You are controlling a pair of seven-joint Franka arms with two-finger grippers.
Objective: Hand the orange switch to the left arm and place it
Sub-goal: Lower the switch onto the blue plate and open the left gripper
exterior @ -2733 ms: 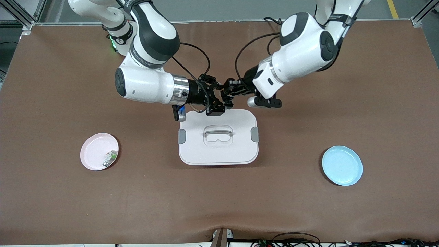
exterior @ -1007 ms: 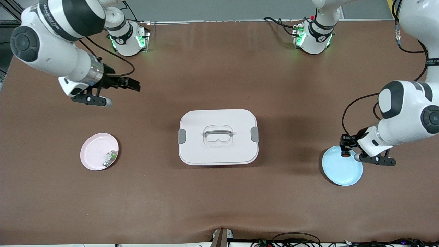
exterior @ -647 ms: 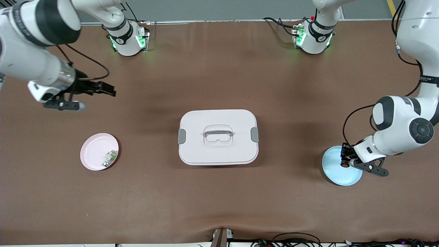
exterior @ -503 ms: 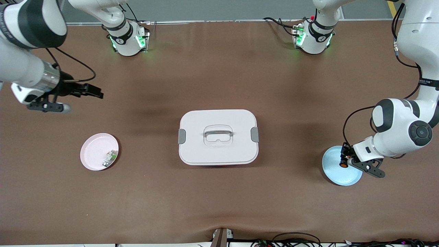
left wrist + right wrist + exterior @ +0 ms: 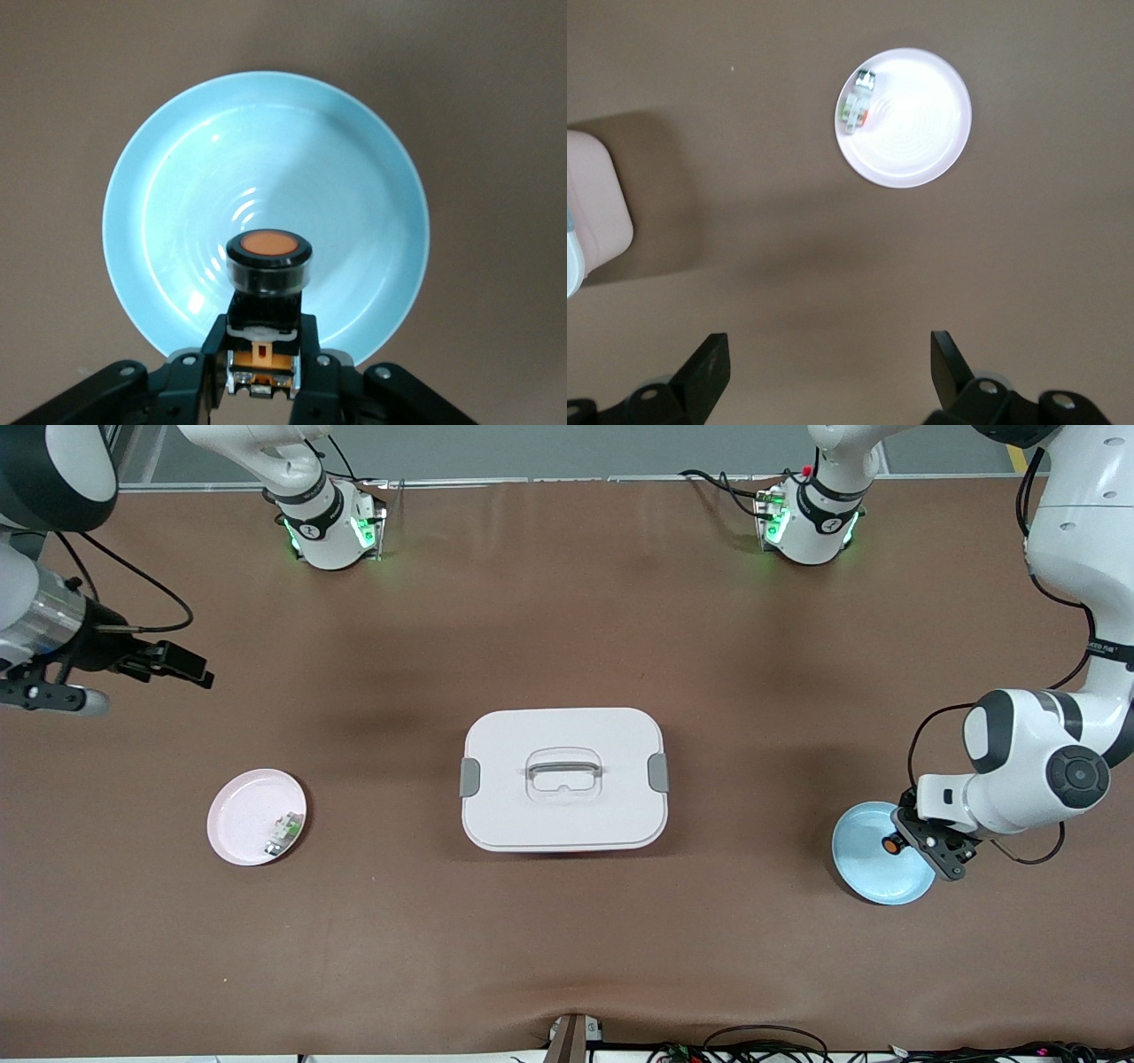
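Note:
The orange switch [image 5: 267, 266], a small black part with a round orange button end, is clamped in my left gripper [image 5: 264, 354], which is shut on it. It hangs just above the blue plate [image 5: 354, 168], at the left arm's end of the table. From the front, the orange switch [image 5: 890, 845] shows over the blue plate [image 5: 873, 872], under my left gripper [image 5: 902, 840]. My right gripper [image 5: 190, 669] is open and holds nothing, up over bare table at the right arm's end. The white box [image 5: 563, 778] stands at the table's middle.
A pink plate [image 5: 244, 819] with a small white-and-green part [image 5: 283, 833] lies nearer the front camera than my right gripper; the pink plate [image 5: 917, 133] also shows in the right wrist view, as does a corner of the box [image 5: 594, 212]. Brown mat covers the table.
My left gripper has sunk lower over the blue plate with the switch, and turned more downward. My right arm has drawn farther back toward its end of the table, still open.

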